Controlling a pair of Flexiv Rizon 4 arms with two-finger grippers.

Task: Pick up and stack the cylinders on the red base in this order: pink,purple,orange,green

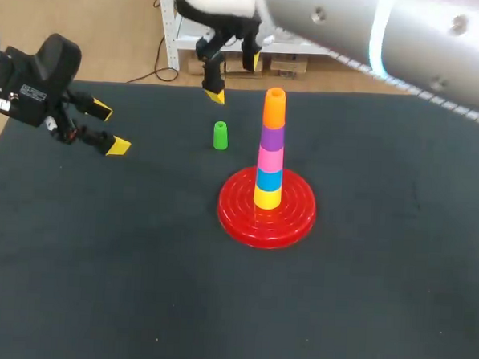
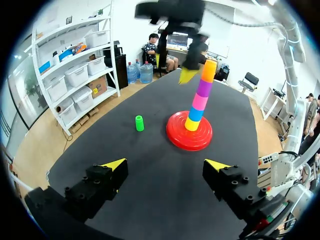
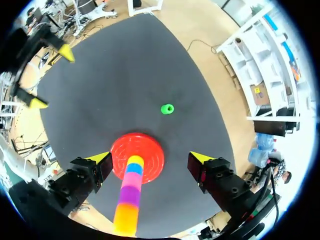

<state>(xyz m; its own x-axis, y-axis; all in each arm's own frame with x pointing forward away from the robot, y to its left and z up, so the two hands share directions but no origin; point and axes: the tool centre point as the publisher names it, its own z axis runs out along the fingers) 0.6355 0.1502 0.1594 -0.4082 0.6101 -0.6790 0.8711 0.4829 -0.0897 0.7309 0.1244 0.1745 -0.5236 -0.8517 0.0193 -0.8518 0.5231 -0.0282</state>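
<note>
Dark matting covered the table (image 1: 96,301), and every item of the task stood on it. The red base (image 1: 236,218) sat near the middle and carried an upright column. From the bottom up, this was a yellow piece (image 1: 266,199), a blue piece (image 1: 268,179), the pink cylinder (image 1: 270,159), the purple cylinder (image 1: 272,138) and the orange cylinder (image 1: 274,109). The green cylinder (image 1: 220,136) stood on the matting apart from the base, on the robot's left side of it, upright with its long axis vertical.

The right gripper (image 1: 234,76) belonged to the arm that came in from the right and reached past the middle. It hung above the table just short of the green cylinder, on the near side, with fingers spread wide and holding nothing. The left gripper (image 1: 110,128) was well apart to the left, likewise wide open and empty.

Assessment: pink, purple and orange were in place, and green was outstanding. The right gripper was the nearer of the two. The green cylinder lay below it and slightly away from the robot, so the next move would call for a short shift forward and a straight descent, with the fingers closing across the vertical axis.

Risk noted: the column stood near that path and could be knocked.
</note>
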